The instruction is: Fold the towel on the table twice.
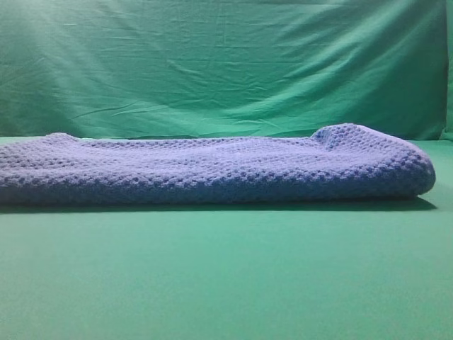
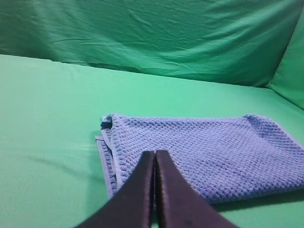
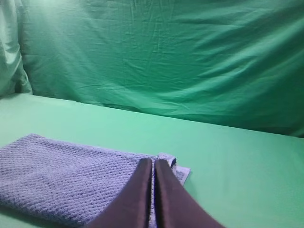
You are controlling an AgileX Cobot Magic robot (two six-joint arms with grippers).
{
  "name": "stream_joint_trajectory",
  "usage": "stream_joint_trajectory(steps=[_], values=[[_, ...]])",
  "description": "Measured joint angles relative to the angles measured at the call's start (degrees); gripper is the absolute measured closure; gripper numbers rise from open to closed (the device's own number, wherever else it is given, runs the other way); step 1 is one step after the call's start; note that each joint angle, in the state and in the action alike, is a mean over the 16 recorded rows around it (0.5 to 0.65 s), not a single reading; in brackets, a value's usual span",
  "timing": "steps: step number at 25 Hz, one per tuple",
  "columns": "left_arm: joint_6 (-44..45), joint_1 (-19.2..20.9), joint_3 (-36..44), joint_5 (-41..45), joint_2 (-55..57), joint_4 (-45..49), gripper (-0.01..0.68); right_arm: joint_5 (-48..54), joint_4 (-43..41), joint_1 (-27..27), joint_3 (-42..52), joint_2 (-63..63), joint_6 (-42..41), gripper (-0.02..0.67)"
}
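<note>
**Folded towel, both grippers shut and empty**

Nearest the wrist cameras, the left gripper (image 2: 155,156) and right gripper (image 3: 153,164) have their jaws pressed together, holding nothing, above the towel's (image 1: 212,170) near edge. The towel lies in stacked layers on the table (image 1: 226,283), before the backdrop (image 1: 226,64). Probably finished; simply keep clear of the layers. No writing visible.

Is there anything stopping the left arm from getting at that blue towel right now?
Probably not. The left gripper, jaws shut and empty, hangs right over the towel near its left edge, and nothing lies between them on the table. It would have to open first.
</note>
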Motion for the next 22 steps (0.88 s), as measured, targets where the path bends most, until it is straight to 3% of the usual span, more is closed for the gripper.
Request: stream_joint_trajectory(steps=[22], values=[[0.4,0.0,4.4,4.7,0.0,10.8,0.673,0.7,-0.1,0.0,10.4,0.0,0.0,0.649]])
